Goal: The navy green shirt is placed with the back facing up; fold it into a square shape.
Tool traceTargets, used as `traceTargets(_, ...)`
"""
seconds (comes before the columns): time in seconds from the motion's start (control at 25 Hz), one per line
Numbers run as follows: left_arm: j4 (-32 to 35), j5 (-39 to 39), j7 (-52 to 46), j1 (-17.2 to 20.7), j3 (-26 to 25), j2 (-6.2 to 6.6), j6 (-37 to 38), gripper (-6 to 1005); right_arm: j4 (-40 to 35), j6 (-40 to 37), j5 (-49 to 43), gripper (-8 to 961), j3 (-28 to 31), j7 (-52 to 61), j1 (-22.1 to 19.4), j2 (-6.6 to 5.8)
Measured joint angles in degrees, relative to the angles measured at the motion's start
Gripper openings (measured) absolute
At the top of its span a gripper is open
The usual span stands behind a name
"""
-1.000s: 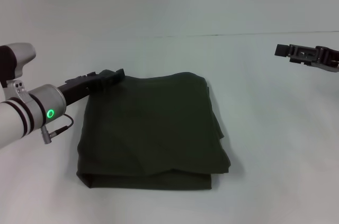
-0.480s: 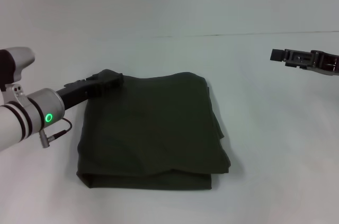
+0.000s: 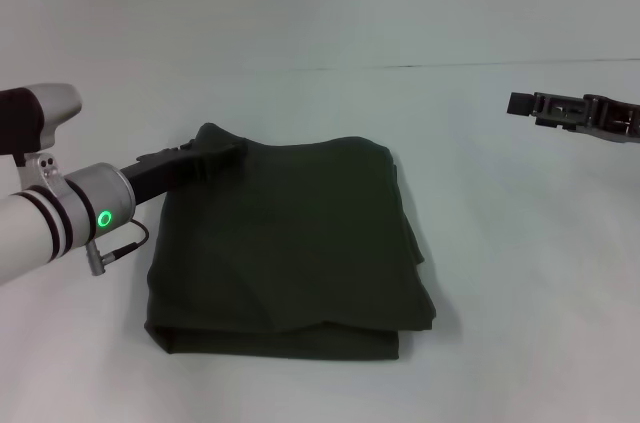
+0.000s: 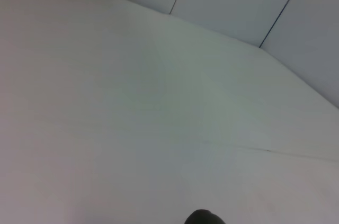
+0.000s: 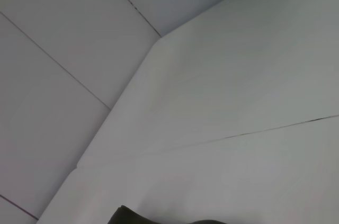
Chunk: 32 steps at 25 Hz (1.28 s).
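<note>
The navy green shirt (image 3: 290, 243) lies folded into a rough square in the middle of the white table, plain side up. Its layered edges show at the near side and on the right. My left gripper (image 3: 218, 153) is at the shirt's far left corner and is open at that corner, which stands up a little above the fingers. My right gripper (image 3: 522, 103) hangs in the air at the far right, well away from the shirt. A dark edge of the shirt (image 5: 159, 217) shows at the border of the right wrist view.
The white table (image 3: 500, 263) spreads on all sides of the shirt. A thin dark seam (image 3: 430, 66) runs across it behind the shirt. The left wrist view shows only the table and wall panels, with a small dark blob (image 4: 205, 217) at its border.
My left gripper has pushed in at the far left corner, and the cloth there has risen into a small peak. My right gripper has drifted slightly left.
</note>
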Motion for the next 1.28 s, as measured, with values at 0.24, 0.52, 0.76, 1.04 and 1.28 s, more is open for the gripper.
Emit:
traceTargets(0.24, -0.19, 0.02, -0.52, -0.22, 0.23, 0.00, -1.00, 787, -0.40, 0.03, 0.00, 869, 0.00, 0.09, 0.11, -0.08)
traceTargets(0.52, -0.25, 0.06, -2.32, -0.62, 0.63, 0.00, -1.33, 613, -0.54, 0.15, 0.00, 869, 0.00, 0.17, 0.24, -0.20)
traceTargets(0.76, -0.28, 0.32, -4.59, -1.56, 1.80, 0.00, -1.23, 484, -0.57, 0.18, 0.00, 868, 0.00, 0.13, 0.65, -0.28)
traceTargets(1.04, -0.28, 0.51, -5.66, -2.08, 1.89, 0.00, -0.93, 113, -0.57, 0.18, -0.06, 867, -0.70, 0.17, 0.90, -0.39)
traceTargets(1.28, -0.29, 0.52, -7.17, -2.40, 1.89, 0.04, -0.89, 77, -0.56, 0.18, -0.09, 866, -0.70, 0.18, 0.94, -0.38)
